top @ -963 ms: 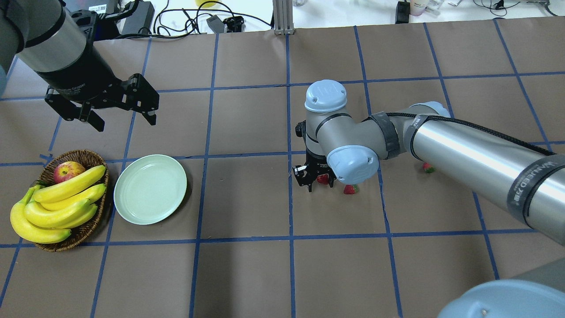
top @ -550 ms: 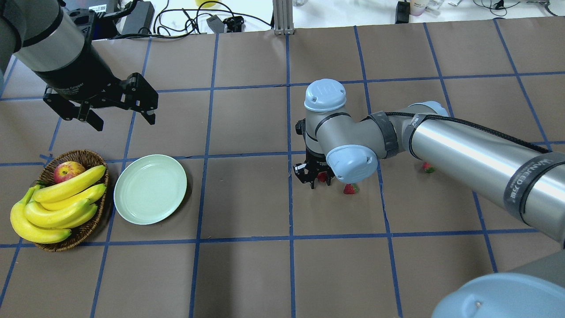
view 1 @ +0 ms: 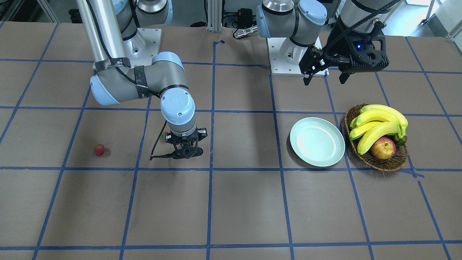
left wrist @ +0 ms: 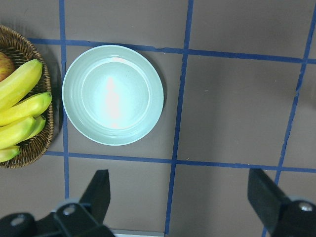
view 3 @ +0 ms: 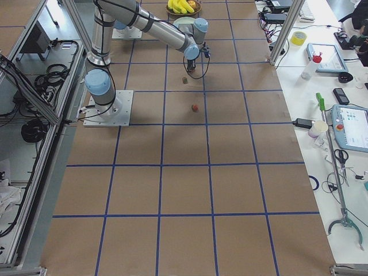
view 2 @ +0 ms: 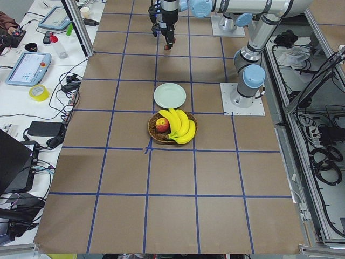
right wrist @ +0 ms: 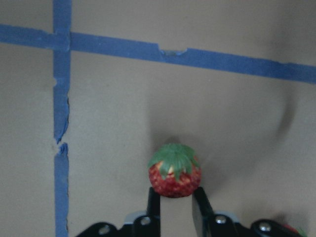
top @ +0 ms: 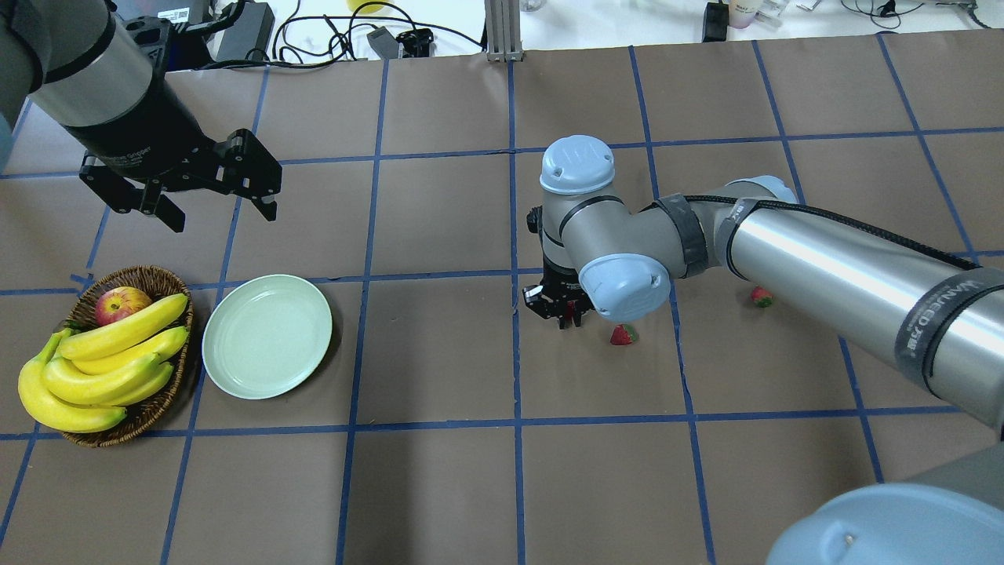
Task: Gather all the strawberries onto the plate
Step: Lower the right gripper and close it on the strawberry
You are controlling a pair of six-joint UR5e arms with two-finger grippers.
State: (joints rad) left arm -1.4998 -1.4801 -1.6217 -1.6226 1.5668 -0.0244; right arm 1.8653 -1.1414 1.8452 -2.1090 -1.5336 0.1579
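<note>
1. plate [top: 267, 336]: empty, none of the three berries is in it. basket [top: 145, 275] sits just beside its rim on one side, loaded with bananas [top: 110, 353] and an apple [top: 121, 304]. The plate's other side faces bare table [top: 439, 486].
2. left gripper [top: 223, 216]: hangs high above the plate, fingers wide apart, holding nothing. The wrist view looks straight down on the plate.
3. right gripper [top: 565, 312]: well apart from the plate, on the side away from the basket, low at the table. Fingers are closing on the first strawberry [right wrist: 174, 177], green cap facing up. Cannot tell if it is clear of the table.
4. My read: first pick, grasp not yet made. Next move calls for closing the fingers around the berry, a straight lift, a carry across to the plate, then coming down low over its middle before opening.
5. second strawberry [top: 623, 335]: just beside the right gripper, on its side away from the plate. After the grasp, go vertical first so the wrist doesn't clip it.
6. third strawberry [top: 759, 297]: farther from the plate again, lying alone.
7. Room: nothing lies between the right gripper and the plate. Enter over the plate's open side, away from the basket. The rim is low and a berry may roll, so release low. Likely risk is the left gripper crowding the space above the plate.
</note>
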